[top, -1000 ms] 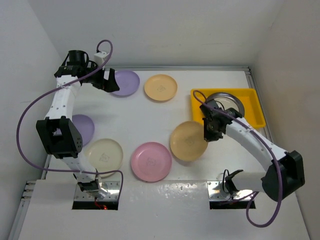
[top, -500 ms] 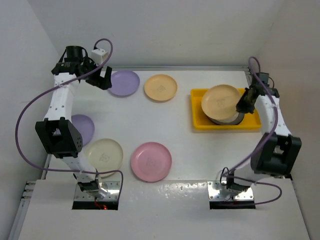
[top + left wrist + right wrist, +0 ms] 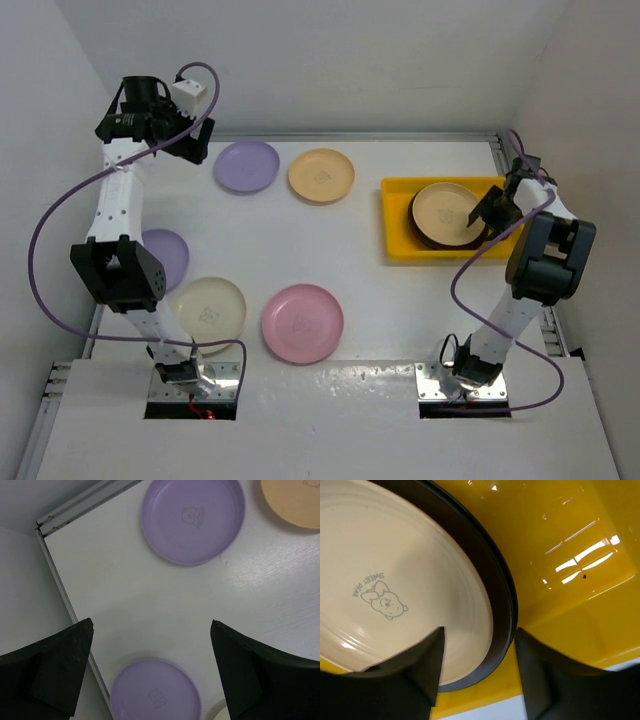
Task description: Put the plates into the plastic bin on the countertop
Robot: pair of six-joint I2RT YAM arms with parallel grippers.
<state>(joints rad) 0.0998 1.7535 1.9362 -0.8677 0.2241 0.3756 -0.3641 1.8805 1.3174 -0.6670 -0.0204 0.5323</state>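
Yellow plastic bin: right of centre on the white surface; inside it the stacked tan plate lies flat on a dark-rimmed plate.
My right gripper: low at the bin's right wall. The jaws are apart, and the wrist view shows the stack's rim between them. As far as I can see it is clamped on nothing.
My right arm: folded tight along the right edge of the frame, wrist tipped down into the bin.
My left gripper: jaws wide apart and empty, hanging high over the upper left corner of the surface.
My left arm: stretched up almost straight from its base, wrist slanting down.
Plates outside the bin: upper lilac plate and loose tan plate along the top; lower lilac plate at the left, half hidden by my left arm; cream plate and pink plate toward the bottom.
Key relation: the upper lilac plate lies just right of my left gripper in the overhead view, and toward the top of the wrist frame, beyond the fingertips. It is round, so there is no long axis to line up with, only a rim to catch.
Nearer arm: I judge the left is closer to most loose plates. The bin sits far to the right, though, so any carry from there would be a long one.
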